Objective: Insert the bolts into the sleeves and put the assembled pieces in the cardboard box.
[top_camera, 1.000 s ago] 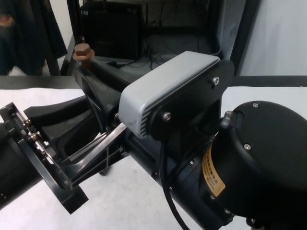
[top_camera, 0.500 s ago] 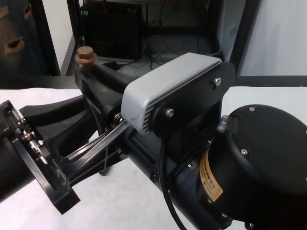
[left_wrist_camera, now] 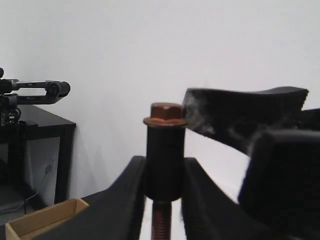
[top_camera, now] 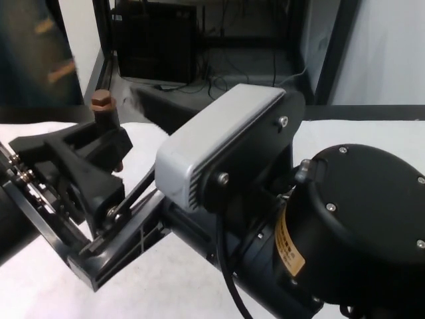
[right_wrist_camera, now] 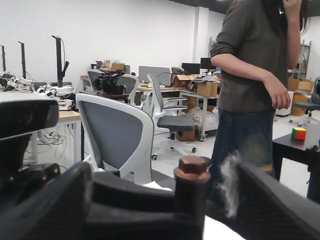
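Insertion looks done: the bolt point(left_wrist_camera: 165, 114) sits in its sleeve point(left_wrist_camera: 164, 160), gripped upright by the left claw point(left_wrist_camera: 164, 197) over the worktop's point(top_camera: 372, 133) far edge, with the right claw point(right_wrist_camera: 162, 190) open close by, so next is a carry to the cardboard box point(left_wrist_camera: 42, 220). The left wrist view gives the box corner and the thread under the sleeve, the high view the bolt head

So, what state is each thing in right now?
bolt: seated in the sleeve, head up.
sleeve: upright, clamped by the left tool.
left tool: shut on the sleeve.
right tool: open, clear of the bolt.
cardboard box: open-topped, inside hidden.
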